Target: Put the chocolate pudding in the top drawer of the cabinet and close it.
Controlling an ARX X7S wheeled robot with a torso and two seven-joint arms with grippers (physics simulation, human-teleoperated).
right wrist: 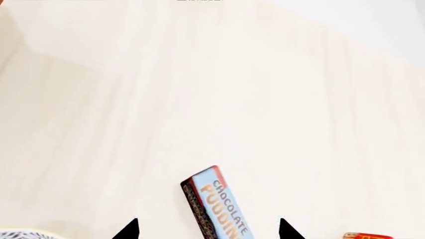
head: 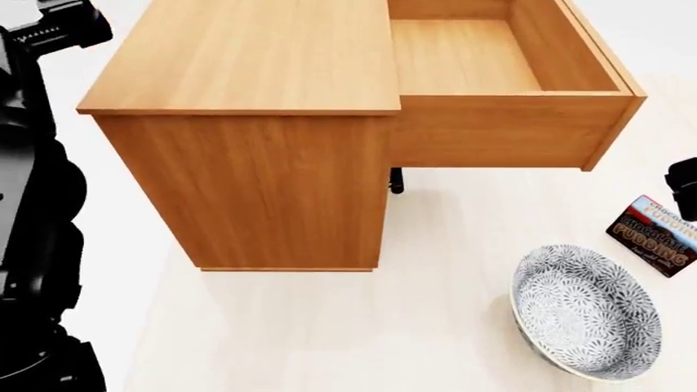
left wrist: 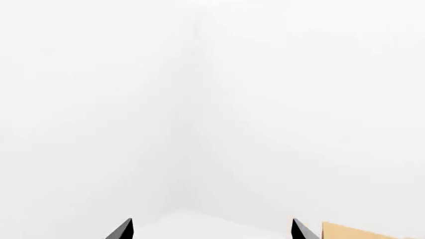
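The chocolate pudding [head: 654, 235] stands on its long narrow side on the pale floor at the head view's right edge, beyond the bowl. In the right wrist view the pudding carton [right wrist: 216, 206] sits between the spread tips of my right gripper [right wrist: 208, 231], which is open and above it, not touching. The cabinet [head: 245, 122] stands at centre left. Its top drawer [head: 507, 131] is pulled out to the right and looks empty inside. My left gripper [left wrist: 212, 231] is open, holding nothing, and faces a white wall with a corner of the cabinet [left wrist: 352, 232] beside it.
A grey patterned bowl [head: 586, 310] rests on the floor in front of the pudding, and its rim [right wrist: 20, 234] shows in the right wrist view. A red-orange box [right wrist: 369, 235] lies just past the right fingertip. My left arm [head: 33, 212] fills the head view's left edge.
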